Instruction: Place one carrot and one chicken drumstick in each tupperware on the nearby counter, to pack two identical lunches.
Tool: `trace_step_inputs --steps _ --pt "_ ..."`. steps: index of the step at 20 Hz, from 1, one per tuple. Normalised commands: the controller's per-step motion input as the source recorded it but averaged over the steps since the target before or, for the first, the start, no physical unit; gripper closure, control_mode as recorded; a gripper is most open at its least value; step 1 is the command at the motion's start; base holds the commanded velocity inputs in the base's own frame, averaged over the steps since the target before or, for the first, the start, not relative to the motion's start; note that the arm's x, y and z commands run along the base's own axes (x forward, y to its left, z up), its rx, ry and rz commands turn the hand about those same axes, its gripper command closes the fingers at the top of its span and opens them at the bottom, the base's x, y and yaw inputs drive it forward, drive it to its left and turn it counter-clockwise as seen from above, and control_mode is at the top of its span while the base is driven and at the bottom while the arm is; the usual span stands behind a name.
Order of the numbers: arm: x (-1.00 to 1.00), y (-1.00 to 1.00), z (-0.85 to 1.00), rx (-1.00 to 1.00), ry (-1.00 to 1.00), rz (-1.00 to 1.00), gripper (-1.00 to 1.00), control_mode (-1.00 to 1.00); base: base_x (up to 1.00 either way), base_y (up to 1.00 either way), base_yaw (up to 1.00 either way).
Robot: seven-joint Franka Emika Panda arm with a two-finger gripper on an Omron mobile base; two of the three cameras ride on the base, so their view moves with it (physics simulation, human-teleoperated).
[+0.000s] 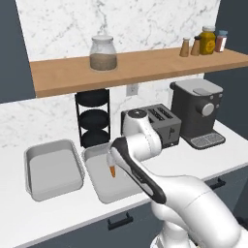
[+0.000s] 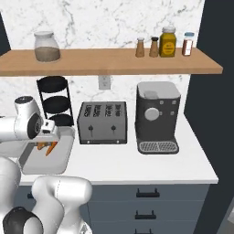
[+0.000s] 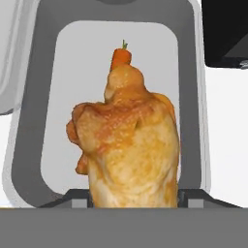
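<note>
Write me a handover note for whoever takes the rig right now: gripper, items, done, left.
Gripper: shut on the drumstick, held above the right tub.
Carrot: seen past the drumstick in the hand view; whether it lies in that tub or hangs with the grip, I cannot tell.
Left tub: on the counter, nothing in it.
Done: nothing clearly packed.
Left: release drumstick into right tub, then fill left tub.

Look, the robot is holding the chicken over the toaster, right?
Not the toaster. The gripper holds the chicken drumstick over a tupperware, as the hand view shows. The toaster stands further back on the counter.
</note>
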Motion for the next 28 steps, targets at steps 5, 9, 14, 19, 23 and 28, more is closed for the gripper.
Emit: trace_step_inputs --steps 5,9,14,19,23,28 --pt "0.52 -0.05 -0.61 -0.19 -0.01 -0.24 1.0 -1.0 0.0 0.0 0.0" --pt "0.91 0.0 -0.33 -0.07 -0.01 -0.18 1.0 -1.0 0.0 0.0 0.0" --pt "0.89 0.13 -0.06 -0.02 0.02 -0.21 -1.0 -1.0 0.0 0.0 0.0" --pt "0.04 0.1 0.33 0.01 0.1 -0.15 -1.0 -1.0 0.0 0.0 0.0" --pt "-0.07 0.0 0.34 0.07 0.08 -0.14 -1.0 -1.0 0.0 0.0 0.0" --pt "-0.87 -0.24 0.64 0.2 -0.03 -0.09 -1.0 -1.0 0.0 0.0 0.0"
